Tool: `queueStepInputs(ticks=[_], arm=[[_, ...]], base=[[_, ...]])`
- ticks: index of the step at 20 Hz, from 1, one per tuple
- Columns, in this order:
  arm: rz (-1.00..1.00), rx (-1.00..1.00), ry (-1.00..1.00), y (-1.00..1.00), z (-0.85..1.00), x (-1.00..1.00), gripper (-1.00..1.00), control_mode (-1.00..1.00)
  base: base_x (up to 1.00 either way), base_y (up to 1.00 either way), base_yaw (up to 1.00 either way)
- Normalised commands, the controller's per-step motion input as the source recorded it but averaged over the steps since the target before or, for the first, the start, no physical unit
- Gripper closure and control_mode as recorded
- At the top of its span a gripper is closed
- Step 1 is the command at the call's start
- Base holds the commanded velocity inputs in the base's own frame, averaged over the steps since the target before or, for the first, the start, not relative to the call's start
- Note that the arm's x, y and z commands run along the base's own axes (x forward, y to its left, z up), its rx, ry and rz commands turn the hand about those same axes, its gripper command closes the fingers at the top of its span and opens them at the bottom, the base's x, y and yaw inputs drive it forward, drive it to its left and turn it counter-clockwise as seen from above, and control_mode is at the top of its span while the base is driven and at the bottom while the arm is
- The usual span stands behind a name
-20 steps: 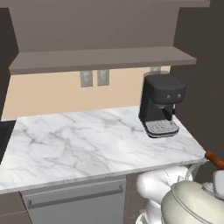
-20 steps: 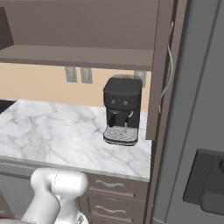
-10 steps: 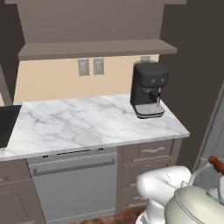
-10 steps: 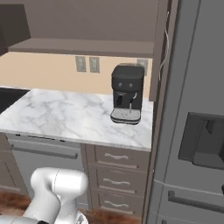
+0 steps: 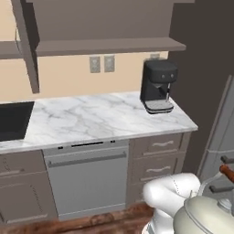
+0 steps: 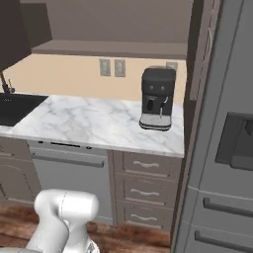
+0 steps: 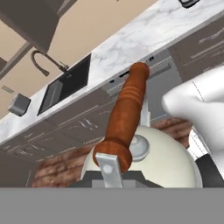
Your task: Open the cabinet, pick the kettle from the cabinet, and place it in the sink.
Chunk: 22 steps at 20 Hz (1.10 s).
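This is a home kitchen: a marble countertop runs over grey drawers and a dishwasher front. A black coffee machine stands at its 3 o'clock end, a black sink is recessed at 9 o'clock, and a grey refrigerator stands beside the counter.

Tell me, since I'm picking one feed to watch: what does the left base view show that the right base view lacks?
Left base view alone: the cream kettle low beside the arm. Right base view alone: the faucet at the sink. Both share the marble counter, the black coffee machine and the wall outlets.
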Motion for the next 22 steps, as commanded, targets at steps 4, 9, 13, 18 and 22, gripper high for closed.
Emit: queueStepInputs(ticks=[4, 9, 13, 18, 22], arm=[[0.0, 0.0, 0.0, 0.0, 0.0, 0.0, 1.0, 1.0], [0.0, 0.0, 0.0, 0.0, 0.0, 0.0, 1.0, 1.0], [0.0, 0.0, 0.0, 0.0, 0.0, 0.0, 1.0, 1.0], [0.0, 0.0, 0.0, 0.0, 0.0, 0.0, 1.0, 1.0], [0.0, 0.0, 0.0, 0.0, 0.0, 0.0, 1.0, 1.0]], base=[[0.03, 0.98, 0.0], [0.12, 1.0, 0.0], [0.16, 1.0, 0.0], [0.44, 0.59, 0.0], [0.57, 0.12, 0.0]])
